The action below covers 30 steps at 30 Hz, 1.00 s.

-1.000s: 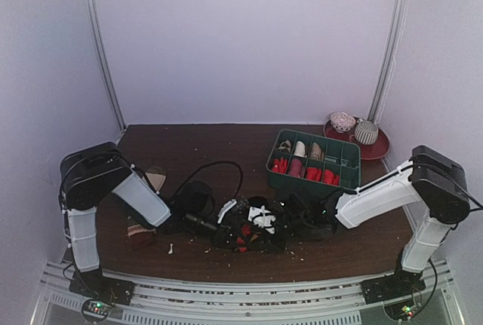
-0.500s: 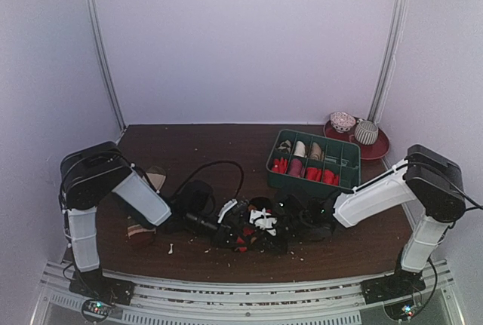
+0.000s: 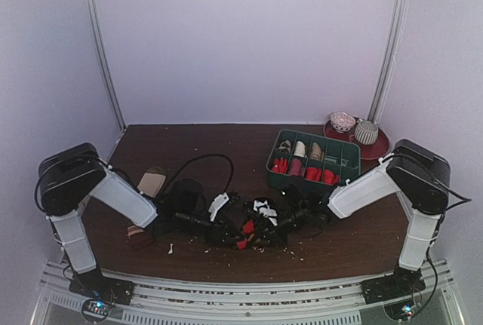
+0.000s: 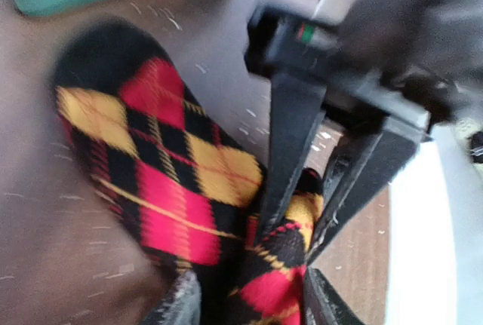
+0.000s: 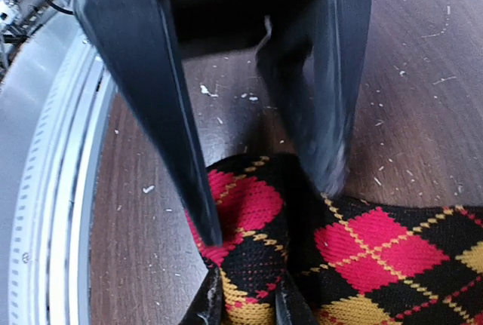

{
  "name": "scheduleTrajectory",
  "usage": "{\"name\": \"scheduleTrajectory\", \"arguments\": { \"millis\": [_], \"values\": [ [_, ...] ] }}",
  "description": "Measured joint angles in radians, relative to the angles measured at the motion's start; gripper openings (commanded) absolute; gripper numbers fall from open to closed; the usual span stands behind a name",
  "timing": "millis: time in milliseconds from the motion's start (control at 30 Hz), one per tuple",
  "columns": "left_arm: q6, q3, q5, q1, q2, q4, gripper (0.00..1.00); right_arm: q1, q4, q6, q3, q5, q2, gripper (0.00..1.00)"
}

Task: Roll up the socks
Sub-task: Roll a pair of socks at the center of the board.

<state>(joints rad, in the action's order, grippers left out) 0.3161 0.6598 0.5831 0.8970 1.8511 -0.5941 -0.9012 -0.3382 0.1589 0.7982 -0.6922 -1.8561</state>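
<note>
Pinching: right fingers clamp argyle sock fold | left fingers spread, straddling same fold

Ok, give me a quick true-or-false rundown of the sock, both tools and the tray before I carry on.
1. The black sock with red and yellow argyle diamonds lies on the brown wooden table. True.
2. The green plastic compartment tray is empty. False: it holds red and beige fabric rolls.
3. The left tool has the argyle sock between its fingers. True.
4. The right tool is clamped fully shut. False: its fingers pinch a fold of the sock.
5. The red plate sits at the near left. False: the red plate is at the far right, just past the tray.
</note>
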Motion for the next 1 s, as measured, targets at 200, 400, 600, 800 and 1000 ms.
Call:
{"name": "scheduleTrajectory", "arguments": {
  "millis": [200, 400, 600, 800, 1000],
  "values": [
    [-0.138, -0.130, -0.081, -0.007, -0.172, -0.127, 0.58, 0.055, 0.053, -0.035, 0.061, -0.167, -0.065, 0.10],
    [-0.177, -0.213, -0.084, 0.036, -0.158, -0.260, 0.60, 0.101, 0.180, -0.029, 0.153, -0.326, -0.140, 0.11],
    [-0.196, -0.211, -0.110, 0.110, -0.042, -0.341, 0.60, 0.121, 0.348, -0.012, 0.260, -0.440, -0.222, 0.11],
    [-0.211, -0.200, -0.120, 0.113, 0.002, -0.387, 0.60, 0.130, 0.418, -0.006, 0.291, -0.494, -0.254, 0.11],
    [-0.226, -0.167, -0.133, 0.113, 0.051, -0.391, 0.43, 0.130, 0.454, -0.001, 0.301, -0.522, -0.266, 0.11]
  ]
}}
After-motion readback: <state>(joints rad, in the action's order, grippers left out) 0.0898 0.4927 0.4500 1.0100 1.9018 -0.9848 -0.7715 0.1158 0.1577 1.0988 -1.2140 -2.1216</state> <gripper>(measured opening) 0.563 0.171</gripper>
